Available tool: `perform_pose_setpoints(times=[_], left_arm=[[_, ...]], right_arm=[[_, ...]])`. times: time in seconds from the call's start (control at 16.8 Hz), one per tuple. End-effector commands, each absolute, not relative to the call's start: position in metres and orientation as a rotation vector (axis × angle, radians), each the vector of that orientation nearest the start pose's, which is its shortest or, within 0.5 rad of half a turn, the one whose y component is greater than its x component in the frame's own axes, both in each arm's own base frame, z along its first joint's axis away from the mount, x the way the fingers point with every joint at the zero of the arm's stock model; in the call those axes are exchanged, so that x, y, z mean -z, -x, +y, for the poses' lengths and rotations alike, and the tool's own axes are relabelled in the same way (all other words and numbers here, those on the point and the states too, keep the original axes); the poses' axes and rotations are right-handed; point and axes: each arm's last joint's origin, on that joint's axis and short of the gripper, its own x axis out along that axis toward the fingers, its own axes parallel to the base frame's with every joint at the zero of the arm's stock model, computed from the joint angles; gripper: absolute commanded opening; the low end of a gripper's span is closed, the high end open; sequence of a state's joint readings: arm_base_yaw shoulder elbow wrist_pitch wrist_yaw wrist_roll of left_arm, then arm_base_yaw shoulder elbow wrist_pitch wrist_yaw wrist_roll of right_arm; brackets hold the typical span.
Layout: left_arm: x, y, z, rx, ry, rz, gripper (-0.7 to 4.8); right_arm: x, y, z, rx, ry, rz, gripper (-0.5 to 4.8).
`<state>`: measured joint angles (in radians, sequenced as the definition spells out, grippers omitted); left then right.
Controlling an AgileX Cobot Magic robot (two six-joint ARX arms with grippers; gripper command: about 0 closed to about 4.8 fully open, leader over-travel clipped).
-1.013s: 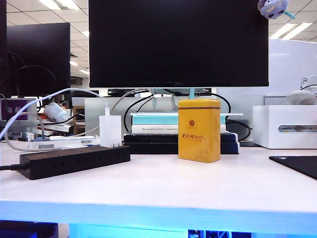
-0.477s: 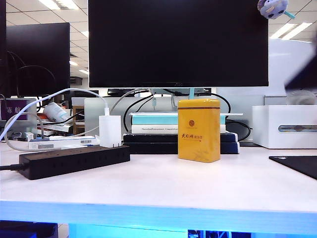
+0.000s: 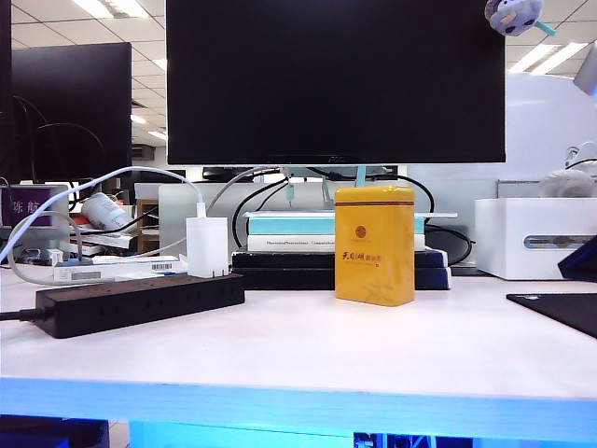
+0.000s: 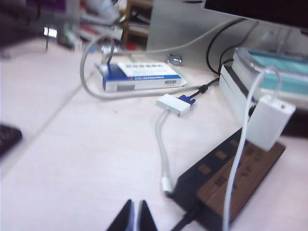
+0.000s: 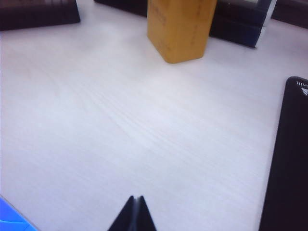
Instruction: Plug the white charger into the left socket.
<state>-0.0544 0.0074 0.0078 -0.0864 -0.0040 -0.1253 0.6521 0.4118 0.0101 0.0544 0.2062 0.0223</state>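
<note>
The white charger (image 3: 207, 246) stands upright on the black power strip (image 3: 140, 303) at its end toward the middle of the surface (image 3: 308, 345), near the back edge, apparently already seated in an outlet; which outlet is the left socket I cannot tell. Its thin cable (image 4: 240, 159) arcs away. I judge the charger light, rigid and smooth, so somewhat slippery; I would pinch its two broad flat sides low on the body, clear of the cable. My left fingers (image 4: 135, 216) are pressed nearly together, empty, above the surface short of the strip. My right fingers (image 5: 135, 211) are closed and empty over bare surface, the yellow tin (image 5: 180, 26) ahead.
</note>
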Motion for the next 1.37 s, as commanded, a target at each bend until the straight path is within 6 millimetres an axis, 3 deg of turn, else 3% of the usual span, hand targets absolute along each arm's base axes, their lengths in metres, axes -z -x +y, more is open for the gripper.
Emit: perform_pose_setpoints(times=[0.06, 0.24, 0.95, 1.37], left_arm=[[-0.157, -0.097, -0.005, 0.045, 0.027, 0.098, 0.27], [-0.149, -0.096, -0.005, 0.045, 0.034, 0.174, 0.26], [-0.15, -0.096, -0.005, 0.049, 0.033, 0.17, 0.26], [-0.15, -0.096, -0.005, 0.05, 0.033, 0.169, 0.26]], right_arm=[[-0.128, -0.095, 0.065, -0.437, 0.133, 0.379, -0.01], [-0.126, -0.094, 0.065, -0.428, 0.1, 0.411, 0.13], [-0.132, -0.092, 0.062, -0.438, 0.047, 0.367, 0.13], [-0.144, -0.097, 0.035, -0.203, -0.04, 0.224, 0.13]])
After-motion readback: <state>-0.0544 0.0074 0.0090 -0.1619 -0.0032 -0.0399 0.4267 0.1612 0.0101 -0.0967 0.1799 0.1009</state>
